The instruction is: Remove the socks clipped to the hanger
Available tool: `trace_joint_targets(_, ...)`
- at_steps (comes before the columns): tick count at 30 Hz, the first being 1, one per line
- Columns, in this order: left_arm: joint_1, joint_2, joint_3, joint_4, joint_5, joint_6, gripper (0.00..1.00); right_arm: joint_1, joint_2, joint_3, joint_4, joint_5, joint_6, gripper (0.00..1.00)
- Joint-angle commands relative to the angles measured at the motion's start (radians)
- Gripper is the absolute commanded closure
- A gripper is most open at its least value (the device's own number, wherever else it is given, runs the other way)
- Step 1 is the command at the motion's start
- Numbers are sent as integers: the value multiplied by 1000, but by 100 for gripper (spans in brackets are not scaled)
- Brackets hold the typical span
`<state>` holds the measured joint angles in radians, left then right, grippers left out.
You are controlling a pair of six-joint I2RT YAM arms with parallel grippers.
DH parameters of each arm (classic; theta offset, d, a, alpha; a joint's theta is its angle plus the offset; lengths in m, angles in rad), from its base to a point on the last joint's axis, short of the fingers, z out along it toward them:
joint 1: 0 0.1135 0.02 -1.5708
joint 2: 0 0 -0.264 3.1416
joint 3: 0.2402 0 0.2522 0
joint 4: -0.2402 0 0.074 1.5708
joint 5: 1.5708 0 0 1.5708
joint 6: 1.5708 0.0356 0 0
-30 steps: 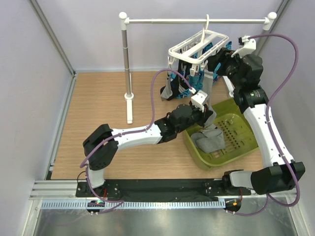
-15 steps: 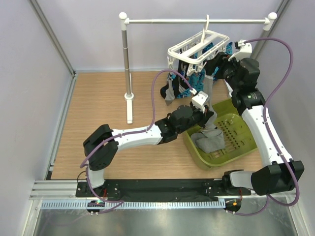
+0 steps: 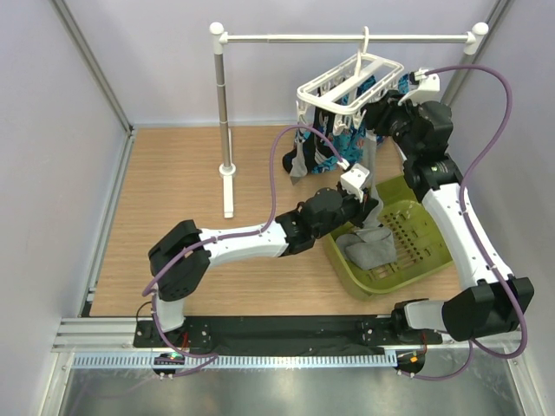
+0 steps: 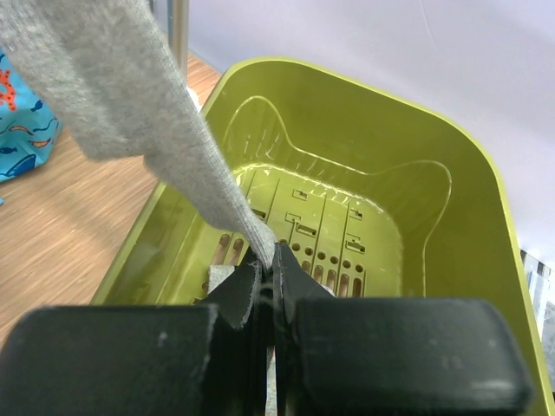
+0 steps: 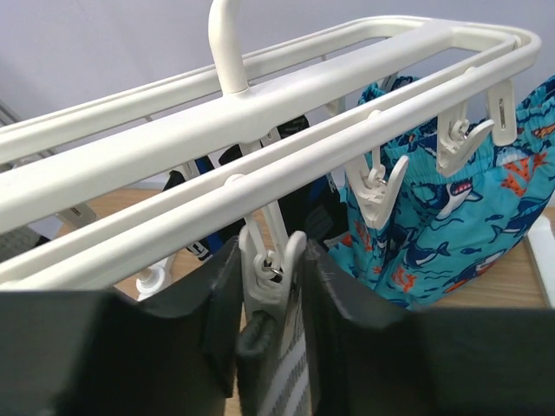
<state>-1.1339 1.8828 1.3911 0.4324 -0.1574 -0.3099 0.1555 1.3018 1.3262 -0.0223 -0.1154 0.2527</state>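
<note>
Soft grey sock point(image 3: 371, 250) in green plastic basket point(image 3: 421, 234); second sock point(image 4: 130, 78) clamped in left gripper point(image 4: 270, 264); right gripper point(image 5: 270, 295) straddles clip peg point(image 5: 264, 260) of white plastic hanger point(image 5: 286, 108) — grip unclear; other socks point(image 3: 303, 160) yet clipped.

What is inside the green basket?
In the green basket, grey sock fabric lies at the near-left end; the slotted floor beyond is bare. The left gripper covers part of the left wall, and nothing beneath the fabric shows.

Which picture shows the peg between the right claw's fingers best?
The right wrist view: the peg is close up, clamping a sock cuff. In the top view it is too small to find; the left wrist view misses it.
</note>
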Motion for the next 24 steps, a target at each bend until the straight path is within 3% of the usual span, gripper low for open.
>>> trace_joint_targets(1, -10, 1, 40, 23, -17, 8, 100, 9, -2, 41, 56, 45, -12, 69)
trace_joint_targets(2, -12, 1, 42, 23, -19, 8, 100, 9, -6, 35, 59, 49, -12, 81)
trace_joint_targets(5, -15, 4, 42, 22, -24, 8, 100, 10, 1, 44, 48, 48, -10, 97)
trace_joint_targets(16, -17, -1, 37, 16, -39, 9, 100, 10, 8, 70, 29, 16, 16, 99)
trace_joint_targets(18, -18, -1, 36, 14, -41, 9, 100, 10, 20, 109, -22, 16, 26, 89)
trace_joint_targets(20, -18, -1, 36, 16, -42, 9, 100, 10, 17, 110, -28, 19, 31, 56)
trace_joint_targets(24, -20, -2, 37, 16, -44, 11, 100, 10, 11, 102, -21, 46, 25, 55)
